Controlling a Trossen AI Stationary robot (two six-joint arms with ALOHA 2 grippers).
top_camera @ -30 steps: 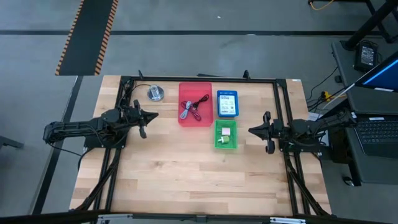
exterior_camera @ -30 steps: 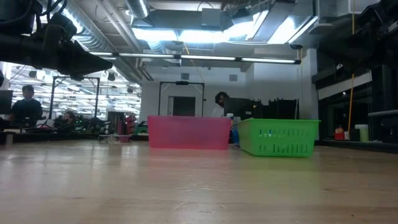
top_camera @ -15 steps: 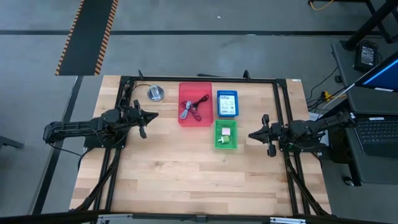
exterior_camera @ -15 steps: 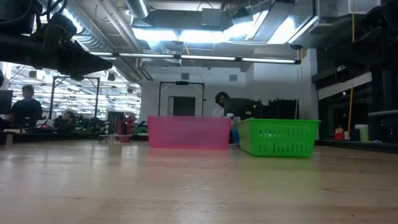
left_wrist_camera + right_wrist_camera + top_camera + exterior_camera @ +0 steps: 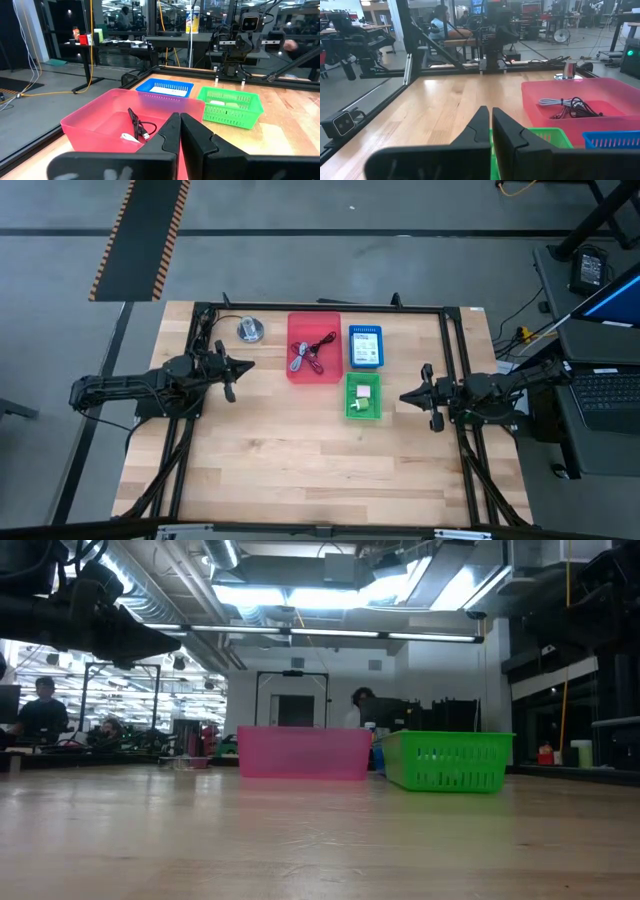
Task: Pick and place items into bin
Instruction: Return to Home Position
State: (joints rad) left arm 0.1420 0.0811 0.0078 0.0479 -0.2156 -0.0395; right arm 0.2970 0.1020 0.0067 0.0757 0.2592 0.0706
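A pink bin (image 5: 314, 347) holds red and black cables (image 5: 137, 125) and a pale cable (image 5: 555, 101) on its floor. A blue bin (image 5: 365, 346) to its right holds a white printed packet. Nearer, a green bin (image 5: 363, 397) holds a pale block and a small green piece. My left gripper (image 5: 243, 365) hovers shut, left of the pink bin, and points at it (image 5: 180, 122). My right gripper (image 5: 404, 395) hovers shut just right of the green bin (image 5: 491, 117). Neither gripper holds anything.
A round silver disc (image 5: 250, 330) stands on the table left of the pink bin's far corner. A black frame (image 5: 320, 307) runs round the table edges. The bare wood of the table's near half (image 5: 320, 470) is free room. People and workbenches show in the room behind.
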